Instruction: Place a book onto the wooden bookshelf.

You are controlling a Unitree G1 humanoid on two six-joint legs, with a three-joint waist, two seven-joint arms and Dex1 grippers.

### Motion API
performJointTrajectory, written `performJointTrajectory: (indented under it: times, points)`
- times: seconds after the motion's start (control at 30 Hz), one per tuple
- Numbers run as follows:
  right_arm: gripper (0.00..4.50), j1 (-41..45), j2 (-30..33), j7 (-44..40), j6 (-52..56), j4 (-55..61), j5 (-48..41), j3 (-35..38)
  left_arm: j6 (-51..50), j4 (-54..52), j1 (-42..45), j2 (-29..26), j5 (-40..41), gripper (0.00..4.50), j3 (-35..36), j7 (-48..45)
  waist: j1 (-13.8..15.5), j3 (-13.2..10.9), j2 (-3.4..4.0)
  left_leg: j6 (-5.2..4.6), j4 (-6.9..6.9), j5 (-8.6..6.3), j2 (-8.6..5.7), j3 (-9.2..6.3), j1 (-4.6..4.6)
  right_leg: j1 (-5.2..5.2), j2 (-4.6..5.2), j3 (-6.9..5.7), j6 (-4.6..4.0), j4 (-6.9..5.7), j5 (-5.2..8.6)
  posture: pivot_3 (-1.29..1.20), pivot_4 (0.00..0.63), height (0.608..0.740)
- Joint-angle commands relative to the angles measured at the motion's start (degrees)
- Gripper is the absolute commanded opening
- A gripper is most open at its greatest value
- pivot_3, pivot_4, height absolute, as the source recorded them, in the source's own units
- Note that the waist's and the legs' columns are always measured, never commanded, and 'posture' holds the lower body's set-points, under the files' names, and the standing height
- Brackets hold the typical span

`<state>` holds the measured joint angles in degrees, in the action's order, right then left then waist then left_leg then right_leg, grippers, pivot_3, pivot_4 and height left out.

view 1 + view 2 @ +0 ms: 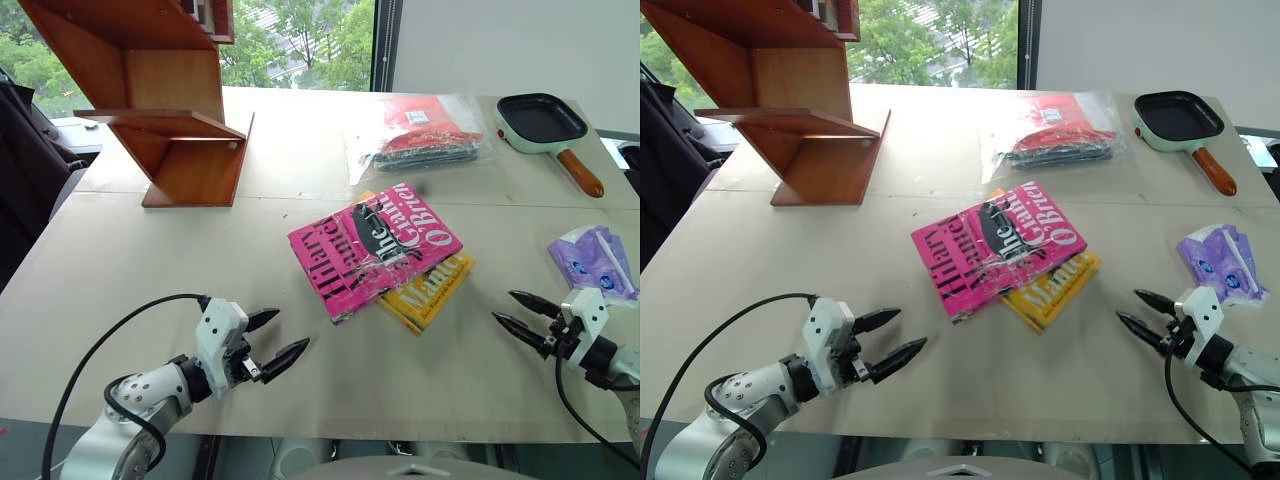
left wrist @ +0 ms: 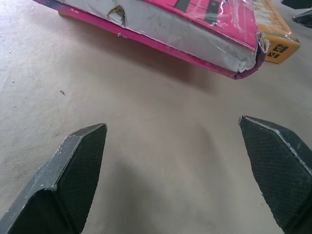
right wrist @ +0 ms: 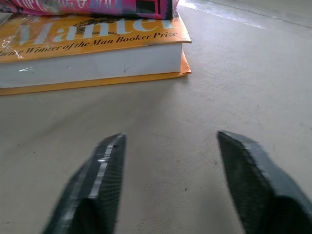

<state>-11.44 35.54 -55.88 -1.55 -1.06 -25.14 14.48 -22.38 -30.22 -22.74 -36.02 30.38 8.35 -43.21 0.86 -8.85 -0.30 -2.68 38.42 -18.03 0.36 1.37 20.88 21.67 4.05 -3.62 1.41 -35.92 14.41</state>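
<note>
The pink book [image 1: 375, 248] lies flat in the middle of the table, tilted, resting partly on a yellow book [image 1: 432, 292]. The wooden bookshelf [image 1: 165, 100] stands at the far left of the table, reddish-brown with slanted boards. My left gripper [image 1: 293, 328] hovers low over the table near the front edge, left of the book and apart from it, open and empty. In the left wrist view the pink book's page edge [image 2: 185, 34] lies ahead of the fingers. My right gripper [image 1: 503, 306] sits right of both books, open with nothing between its fingers, pointing at the yellow book [image 3: 87, 63].
A clear plastic bag with red and dark items [image 1: 425, 130] lies behind the books. A pale green pan with a wooden handle [image 1: 545, 122] sits at the far right. A purple packet [image 1: 592, 260] lies beside my right gripper. The table's front edge [image 1: 400, 432] runs just under both arms.
</note>
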Motion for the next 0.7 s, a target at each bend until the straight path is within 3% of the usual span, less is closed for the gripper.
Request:
performJointTrajectory:
  times: [0.03, 0.23, 0.37, 0.6, 0.7]
  points:
    - [2.76, 0.2, 0.9, 0.5, -0.7, 0.4, 0.6, 1.6, 1.4, -0.2, -0.2, 0.2, -0.7, 4.5, 0.6, -0.3, 0.0, 0.0, 0.0, 0.0, 0.0, 0.0, 0.0, 0.0, 0.0, 0.0, 0.0, 0.0, 0.0, 0.0, 0.0, 0.0, 0.15, 0.74]
    - [2.76, 0.9, 1.4, -0.6, 3.9, 0.7, -1.9, 1.7, 1.8, -0.4, -0.5, 0.7, -1.0, 4.5, 0.6, -0.5, 0.0, 0.0, 0.0, 0.0, 0.0, 0.0, 0.0, 0.0, 0.0, -0.01, -0.01, 0.0, 0.01, 0.0, -0.01, 0.0, 0.15, 0.74]
    - [4.46, 1.2, 2.1, -2.7, 6.4, 0.9, -3.9, 1.9, 1.9, -0.6, -1.0, 0.6, -0.3, 4.5, 0.9, -1.4, 0.0, 0.0, 0.0, 0.0, 0.01, 0.0, 0.0, 0.0, 0.0, -0.01, -0.01, 0.0, 0.01, 0.0, -0.01, 0.0, 0.15, 0.74]
    - [4.46, 4.7, 4.7, -1.5, 5.9, -2.0, -1.3, 2.6, 5.1, -2.6, -2.8, -2.6, 2.4, 4.5, 3.7, -9.7, -0.1, 0.0, 0.01, 0.0, 0.02, 0.0, 0.0, 0.01, -0.01, 0.0, -0.01, 0.0, 0.01, 0.0, -0.01, 0.0, 0.15, 0.74]
    - [4.46, 11.7, 9.6, -4.0, 11.7, -3.4, -2.9, 1.6, -0.9, -5.4, 0.7, -9.2, 15.7, 4.5, 12.1, -16.0, -0.1, 0.0, 0.02, 0.0, 0.03, 0.0, 0.0, 0.01, -0.02, 0.0, -0.01, -0.01, -0.08, -0.02, 0.05, 0.0, 0.15, 0.74]
